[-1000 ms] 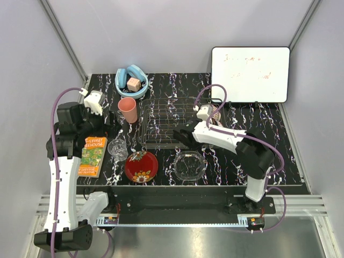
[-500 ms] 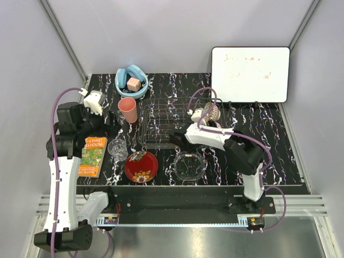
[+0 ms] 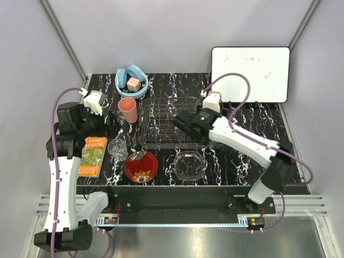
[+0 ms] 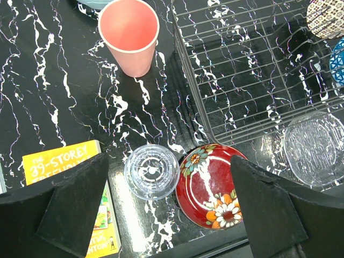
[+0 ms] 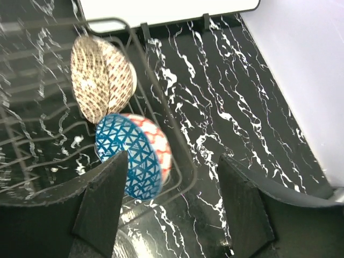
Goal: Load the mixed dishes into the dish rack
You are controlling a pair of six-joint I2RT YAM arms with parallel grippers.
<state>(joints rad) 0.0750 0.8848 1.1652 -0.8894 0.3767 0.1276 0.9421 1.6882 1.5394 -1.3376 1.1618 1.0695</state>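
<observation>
Two bowls stand on edge inside the dish rack (image 3: pixel 158 134), at its right end near the whiteboard (image 3: pixel 250 74). A pale speckled bowl (image 5: pixel 102 86) is in the corner, and a blue patterned bowl (image 5: pixel 134 158) stands just in front of it against the wire wall. Four more dishes are outside the rack on the black marbled table (image 3: pixel 226 169). The pink cup (image 3: pixel 128 109) stands mouth up just off the rack's far left corner. The glass tumbler (image 3: pixel 118 149), the red floral bowl (image 3: pixel 141 166) and the clear glass bowl (image 3: pixel 190 165) sit along the rack's near side. The tumbler and red bowl are close together, and the glass bowl is apart to their right.

The right gripper (image 5: pixel 173 161) hangs over the rack beside the blue bowl, spread apart with nothing in it. The left gripper (image 4: pixel 169 161) is off the rack's left side near the cup, jaws fully spread and empty. Its wrist view looks down on the tumbler and red bowl.

A yellow book (image 3: pixel 92 156) lies at the table's left edge. A light-blue ring (image 3: pixel 120 81) with a wooden block (image 3: pixel 133 84) inside it sits behind the cup.
</observation>
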